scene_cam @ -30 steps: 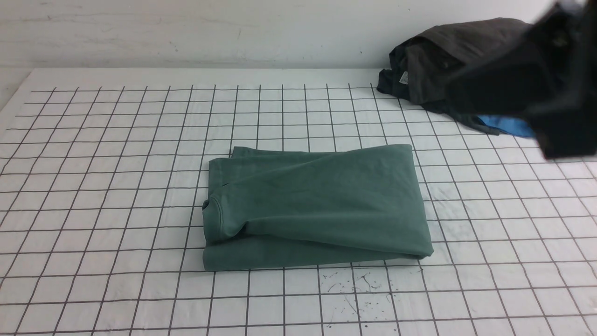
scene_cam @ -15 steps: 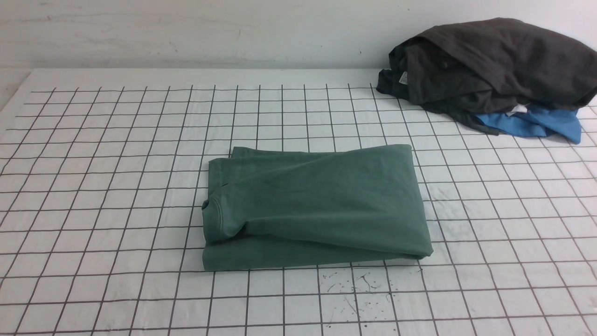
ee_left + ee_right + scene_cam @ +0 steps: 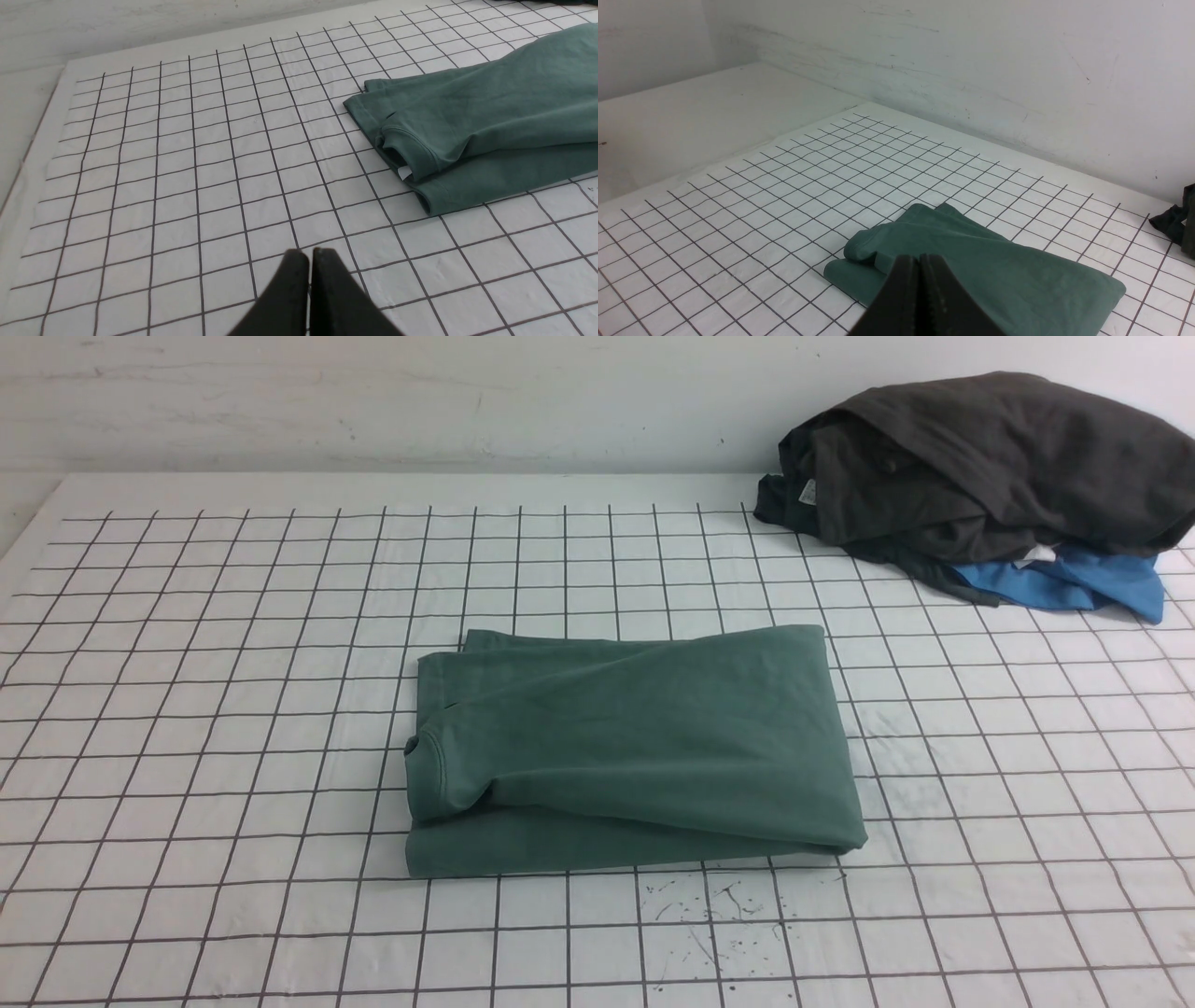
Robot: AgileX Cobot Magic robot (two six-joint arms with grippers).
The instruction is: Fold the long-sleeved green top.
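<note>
On gridded table (image 3: 187, 728): 1 folded green top (image 3: 635, 747) | 1 dark clothes heap (image 3: 971, 457)

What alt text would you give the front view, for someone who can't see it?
A green long-sleeved top lies folded into a neat rectangle mid-table on a white gridded cloth. A heap of dark clothes over a blue garment sits far right by the wall.

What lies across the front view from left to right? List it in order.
Green top, folded flat on the grid sheet → dark grey heap of clothes at the far right. The blue garment sits under that heap, so its place in the order is unclear.
</note>
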